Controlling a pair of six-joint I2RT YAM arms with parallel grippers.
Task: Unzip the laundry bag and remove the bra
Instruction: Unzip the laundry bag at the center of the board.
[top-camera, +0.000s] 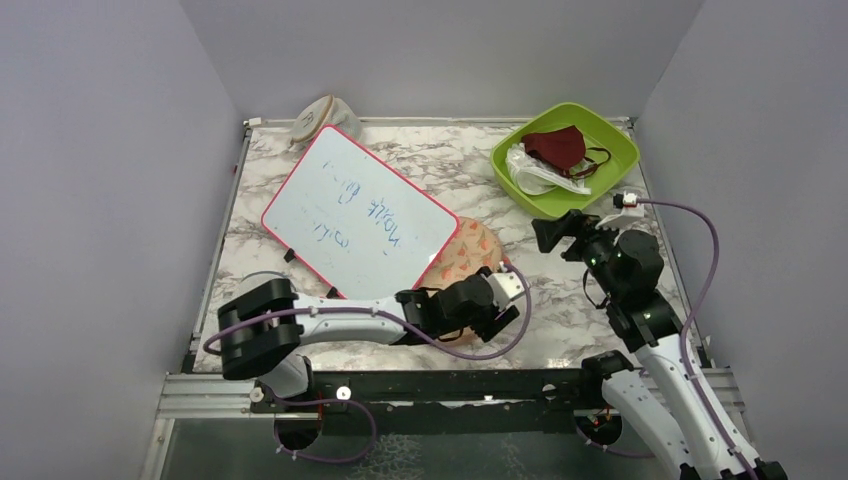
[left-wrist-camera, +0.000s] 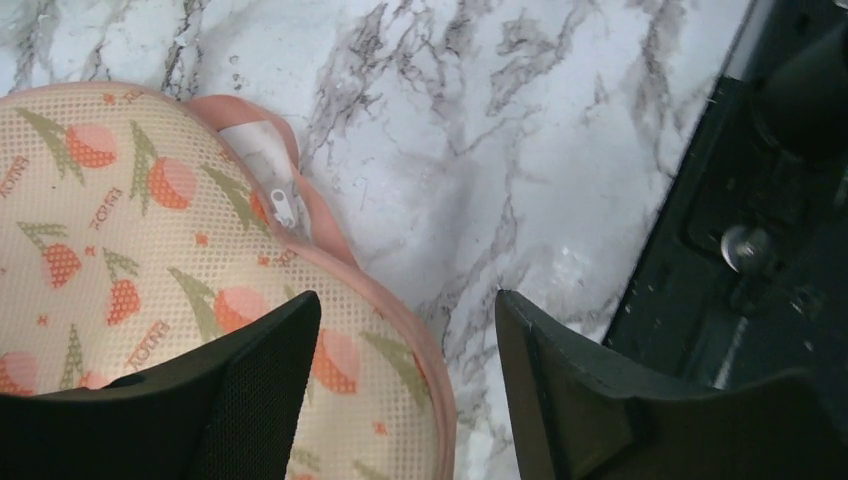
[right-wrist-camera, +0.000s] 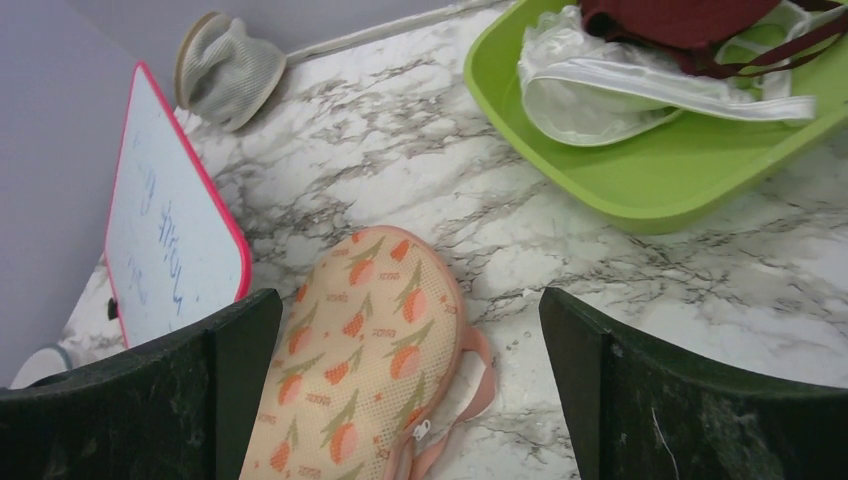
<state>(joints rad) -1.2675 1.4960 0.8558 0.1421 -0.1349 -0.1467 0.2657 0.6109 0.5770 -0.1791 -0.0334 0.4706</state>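
Note:
The peach laundry bag (top-camera: 468, 252) with orange-red and green prints lies on the marble top, partly under the whiteboard. Its zip pull (left-wrist-camera: 283, 208) sits at the waist, where a pink edging flap (right-wrist-camera: 478, 375) hangs out beside a pale patch. My left gripper (top-camera: 503, 300) is open, low over the bag's near end (left-wrist-camera: 150, 250), straddling its pink rim (left-wrist-camera: 405, 300). My right gripper (top-camera: 552, 232) is open and empty, above and right of the bag (right-wrist-camera: 370, 340). A white garment with cups and bands, the bra (right-wrist-camera: 600, 95), lies in the green tray (top-camera: 610, 170) next to the maroon mask (top-camera: 555, 145).
A red-framed whiteboard (top-camera: 355, 215) leans over the table's left half and the bag's left side. A beige rounded fabric thing (top-camera: 325, 118) sits at the back left corner. The black frame rail (left-wrist-camera: 720, 200) runs along the near table edge, close to my left gripper.

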